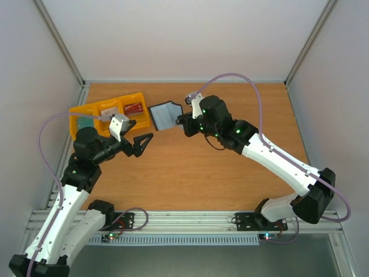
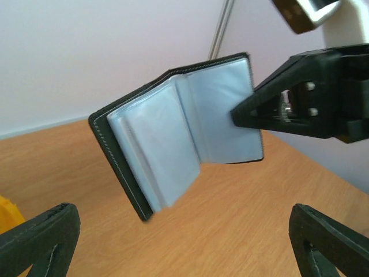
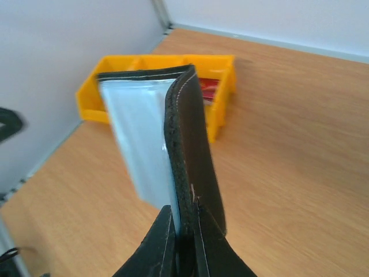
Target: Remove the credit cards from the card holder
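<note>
The card holder [image 1: 163, 115] is a small black wallet, held open and off the table at the back. Its grey-blue inner pockets [image 2: 173, 138] face my left wrist camera. My right gripper [image 1: 180, 120] is shut on one cover's edge, and its black fingers [image 2: 271, 107] pinch the right-hand flap. In the right wrist view the black cover [image 3: 193, 133] stands edge-on between that gripper's [image 3: 185, 231] closed tips. My left gripper [image 1: 145, 145] hangs open just in front of the holder, touching nothing, its fingers [image 2: 40, 242] spread wide. No credit cards can be seen in the holder.
A yellow bin [image 1: 95, 108] with several compartments sits at the back left, to the left of the holder [image 3: 225, 63]. It holds a red card [image 1: 134, 108] and a teal item [image 1: 86, 122]. Grey walls close the table's left, back and right sides.
</note>
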Robot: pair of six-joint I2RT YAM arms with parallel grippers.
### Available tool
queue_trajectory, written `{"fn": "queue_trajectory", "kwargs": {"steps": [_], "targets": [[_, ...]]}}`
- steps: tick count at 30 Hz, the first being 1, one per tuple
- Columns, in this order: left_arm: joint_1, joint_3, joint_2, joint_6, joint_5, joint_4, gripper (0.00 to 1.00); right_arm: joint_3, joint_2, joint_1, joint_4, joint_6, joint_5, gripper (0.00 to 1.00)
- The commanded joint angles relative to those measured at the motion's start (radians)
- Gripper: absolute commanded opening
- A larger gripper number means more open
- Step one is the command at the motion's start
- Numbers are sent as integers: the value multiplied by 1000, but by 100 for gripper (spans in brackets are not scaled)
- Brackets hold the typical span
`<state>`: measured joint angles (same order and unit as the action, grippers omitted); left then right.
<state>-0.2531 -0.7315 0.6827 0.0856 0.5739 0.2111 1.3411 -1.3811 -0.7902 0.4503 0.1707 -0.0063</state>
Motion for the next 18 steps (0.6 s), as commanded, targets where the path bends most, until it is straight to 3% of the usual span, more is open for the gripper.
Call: {"fn": "queue_trajectory", "kwargs": {"steps": [1, 9, 11, 14, 18], "targets": [[-3, 12, 6, 66, -76, -5, 99, -7, 17, -3, -139, 41, -212, 1], [3, 36, -46, 78, -33, 22, 89, -82, 77, 108, -281, 25, -766, 1], [6, 39, -51, 94, 2, 7, 81, -83, 79, 113, -285, 50, -841, 1], [13, 32, -64, 116, 37, 10, 57, -81, 99, 125, -267, 94, -905, 1], [15, 33, -85, 110, 79, -2, 43, -68, 120, 134, -226, 145, -937, 1]]}}
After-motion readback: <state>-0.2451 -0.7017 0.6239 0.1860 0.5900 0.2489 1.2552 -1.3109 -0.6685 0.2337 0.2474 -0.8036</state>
